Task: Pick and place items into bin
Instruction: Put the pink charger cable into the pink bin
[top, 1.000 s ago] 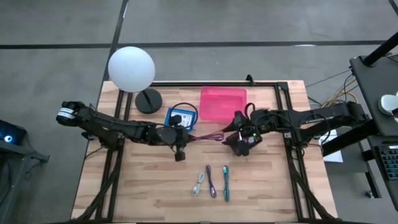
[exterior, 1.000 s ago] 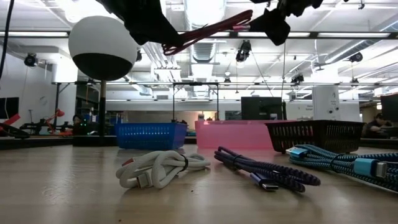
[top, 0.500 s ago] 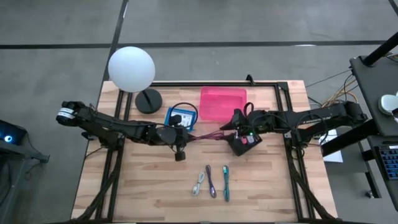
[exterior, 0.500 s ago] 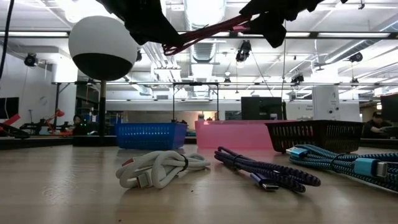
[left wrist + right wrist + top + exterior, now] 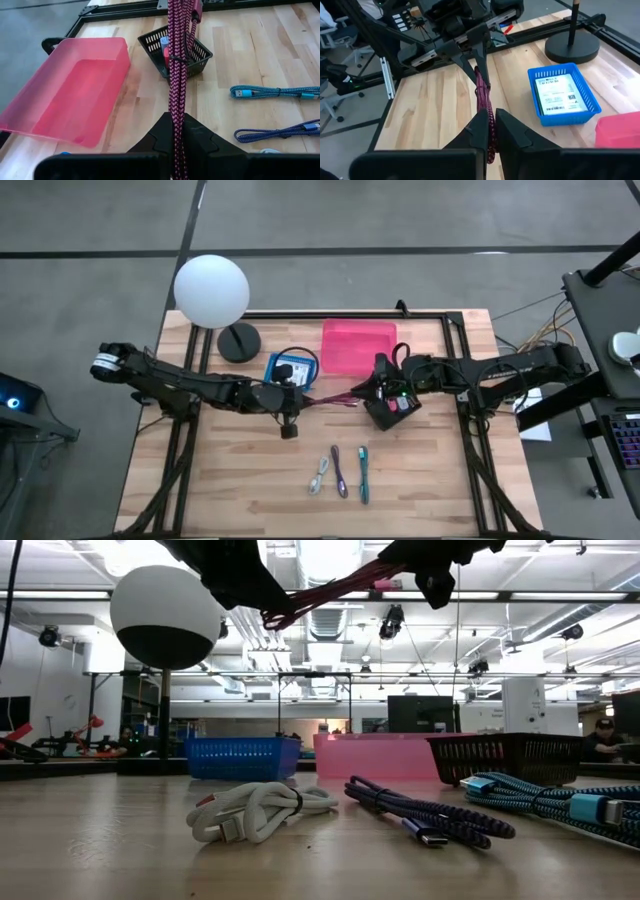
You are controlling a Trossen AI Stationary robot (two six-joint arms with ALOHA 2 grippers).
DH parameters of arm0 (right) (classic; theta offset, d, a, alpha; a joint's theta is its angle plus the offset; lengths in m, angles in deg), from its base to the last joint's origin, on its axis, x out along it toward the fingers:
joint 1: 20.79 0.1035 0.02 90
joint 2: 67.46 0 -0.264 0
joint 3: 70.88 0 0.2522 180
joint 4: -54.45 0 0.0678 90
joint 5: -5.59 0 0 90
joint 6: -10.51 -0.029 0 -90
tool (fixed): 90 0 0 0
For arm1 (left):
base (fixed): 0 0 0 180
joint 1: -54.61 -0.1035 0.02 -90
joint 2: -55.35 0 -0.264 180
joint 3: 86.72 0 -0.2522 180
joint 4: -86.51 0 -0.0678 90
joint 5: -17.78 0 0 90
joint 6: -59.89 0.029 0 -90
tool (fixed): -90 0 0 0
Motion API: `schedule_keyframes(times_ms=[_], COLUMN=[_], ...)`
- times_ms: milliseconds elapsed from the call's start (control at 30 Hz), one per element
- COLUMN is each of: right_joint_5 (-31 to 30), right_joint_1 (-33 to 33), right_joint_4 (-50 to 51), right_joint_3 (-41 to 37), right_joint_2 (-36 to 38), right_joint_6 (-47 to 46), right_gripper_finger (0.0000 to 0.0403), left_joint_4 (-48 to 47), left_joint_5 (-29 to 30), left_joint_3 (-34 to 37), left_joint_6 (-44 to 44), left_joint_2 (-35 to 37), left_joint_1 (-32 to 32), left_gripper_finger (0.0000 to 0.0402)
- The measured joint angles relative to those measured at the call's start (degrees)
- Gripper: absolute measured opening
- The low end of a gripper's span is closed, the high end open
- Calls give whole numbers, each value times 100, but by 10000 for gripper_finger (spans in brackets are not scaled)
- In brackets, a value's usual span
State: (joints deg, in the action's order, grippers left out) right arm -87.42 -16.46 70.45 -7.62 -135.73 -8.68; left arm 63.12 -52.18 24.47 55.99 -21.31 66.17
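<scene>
high view: a maroon cable is stretched in the air between the two arms, with its long line running left to right. the left gripper is pinched on its left end, and the right gripper is pinched on its right end. the black basket sits just under the right gripper, so the right arm is nearer to it.

low view: the cable is held high above the table. a white cable, a purple cable and a teal cable lie on the wood, not yet picked.

left wrist view: the cable runs straight away from the pressed fingers to the black basket, which lies to the right of the pink bin.

right wrist view: the cable runs from the pinching fingers to the left gripper, near the blue basket.
</scene>
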Motion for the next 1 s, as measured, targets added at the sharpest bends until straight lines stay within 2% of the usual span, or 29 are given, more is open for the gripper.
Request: schedule_keyframes(times_ms=[300,400,500,800,1000], right_joint_5=[45,153,184,345,278], right_joint_1=[0,0,2,1,0], right_joint_4=[4,-74,-120,-107,138], right_joint_3=[0,0,0,0,0], right_joint_2=[0,0,0,-4,-15], right_joint_6=[-36,-77,-87,-185,-164], right_gripper_finger=[14,27,58,189,228], left_joint_4=[2,1,43,19,20], left_joint_5=[-2,-2,-2,-2,-2], left_joint_3=[0,-10,-11,-24,-20], left_joint_6=[9,21,33,31,22], left_joint_2=[-2,-2,-2,-2,-2], left_joint_1=[-20,-21,-33,-45,-52], left_gripper_finger=[8,8,8,8,8])
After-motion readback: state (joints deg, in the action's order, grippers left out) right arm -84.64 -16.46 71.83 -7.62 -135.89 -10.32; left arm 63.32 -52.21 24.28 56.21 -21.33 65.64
